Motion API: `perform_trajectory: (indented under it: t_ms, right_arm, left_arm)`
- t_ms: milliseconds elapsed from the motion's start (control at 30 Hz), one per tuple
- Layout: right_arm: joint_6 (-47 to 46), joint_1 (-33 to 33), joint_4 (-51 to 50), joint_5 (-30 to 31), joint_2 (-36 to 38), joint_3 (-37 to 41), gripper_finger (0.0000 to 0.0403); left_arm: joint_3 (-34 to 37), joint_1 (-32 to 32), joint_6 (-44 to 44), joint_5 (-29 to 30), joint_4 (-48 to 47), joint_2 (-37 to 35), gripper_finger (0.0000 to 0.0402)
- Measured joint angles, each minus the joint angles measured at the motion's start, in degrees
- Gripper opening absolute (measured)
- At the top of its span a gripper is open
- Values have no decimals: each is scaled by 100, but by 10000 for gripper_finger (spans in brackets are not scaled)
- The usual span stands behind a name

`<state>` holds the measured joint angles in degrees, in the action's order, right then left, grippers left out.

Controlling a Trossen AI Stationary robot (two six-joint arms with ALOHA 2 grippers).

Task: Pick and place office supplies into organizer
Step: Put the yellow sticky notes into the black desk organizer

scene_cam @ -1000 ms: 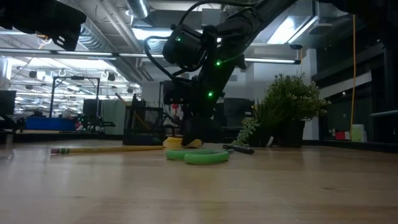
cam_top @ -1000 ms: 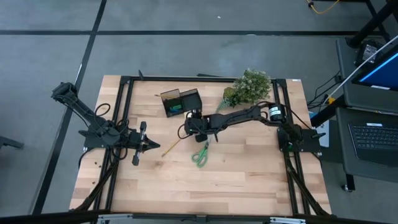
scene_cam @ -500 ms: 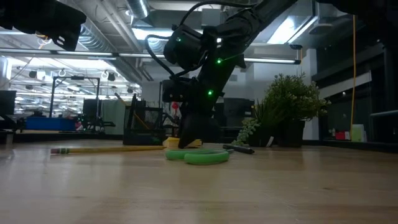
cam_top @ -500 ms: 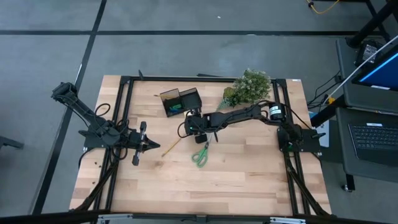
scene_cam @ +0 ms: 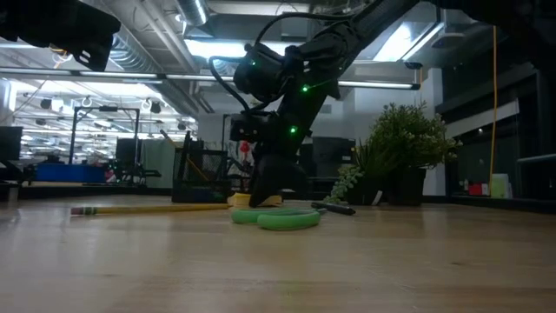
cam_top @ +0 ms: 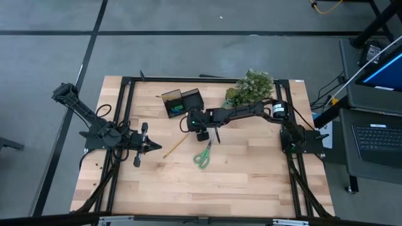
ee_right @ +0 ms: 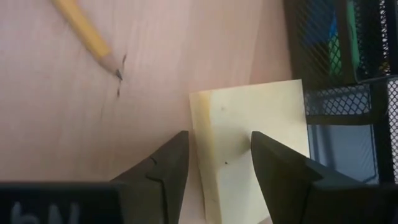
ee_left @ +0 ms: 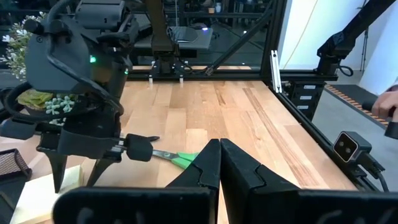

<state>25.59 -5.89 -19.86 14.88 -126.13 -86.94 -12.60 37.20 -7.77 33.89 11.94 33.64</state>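
The black mesh organizer (cam_top: 183, 102) stands at the table's far middle, with a blue and a green piece in a compartment (ee_right: 339, 37). Just near of it my right gripper (ee_right: 217, 140) stands open, slanting down over the yellow sticky-note pad (ee_right: 255, 118), which lies flat on the table. One finger is at the pad's edge, the other over its top. The pencil (cam_top: 174, 146), the green-handled scissors (cam_top: 202, 154) and the black pen (cam_top: 217, 134) lie on the wood. My left gripper (cam_top: 148, 145) waits shut at the left. My right gripper comes at the sticky-note pad from above, slanting down, with its open fingers (ee_right: 166, 163) over the pad's near part. Whether they touch the pad, I cannot tell.
A bushy plant (cam_top: 251, 88) stands at the far right beside the right arm. The black table frame (cam_top: 125, 113) runs along the left and right sides. Bare wood lies toward the near edge.
My right gripper has swung a little toward the table's far edge and the organizer, turning at the wrist, and stayed open. The scissors, pencil and pen lie where they were.
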Motion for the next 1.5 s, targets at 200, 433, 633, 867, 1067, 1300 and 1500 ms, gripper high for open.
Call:
perform_trajectory:
  t_ms: [200,433,633,867,1067,1300,1500]
  right_arm:
    - [-5,-28,20,10,-178,-17,174]
    - [-7,-19,46,38,-260,-26,167]
    - [-349,-28,-52,-188,-262,-22,112]
    - [-436,-22,-100,-217,-259,-22,18]
    - [-533,-20,-91,-1,-262,-20,6]
    - [-584,69,-91,95,-266,-17,2]
    - [-592,240,-220,364,-230,-6,2]
  left_arm:
    - [0,-1,0,0,1,1,3]
    - [0,-1,-4,-2,3,1,3]
    - [0,1,-66,-2,4,-1,3]
    - [0,-1,-142,-2,4,1,2]
    - [0,1,-197,-2,4,-1,2]
    - [0,-1,-199,-2,7,1,3]
    - [0,-1,-199,-2,7,-1,3]
